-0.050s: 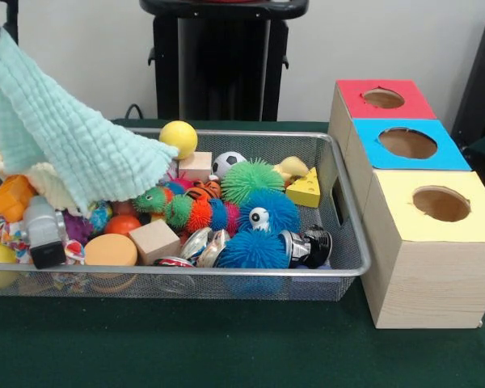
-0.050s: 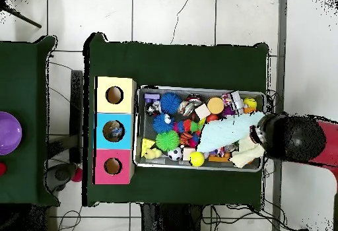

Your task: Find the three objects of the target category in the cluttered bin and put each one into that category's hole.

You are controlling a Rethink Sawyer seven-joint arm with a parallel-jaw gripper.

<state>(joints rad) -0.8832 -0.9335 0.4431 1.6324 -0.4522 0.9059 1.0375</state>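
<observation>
- A mint-green cloth (image 1: 65,137) is held up high over the left end of the wire bin (image 1: 352,267).
- The gripper (image 2: 254,134) is closed on the cloth's top corner.
- The toys under the cloth are partly uncovered, so the search step is judged to be in hand.
- Next, the cloth should be put aside and a target toy picked.
- Three boxes with holes, red (image 1: 384,99), blue (image 1: 407,143) and yellow (image 1: 440,204), are set just beside the bin's right end.
</observation>
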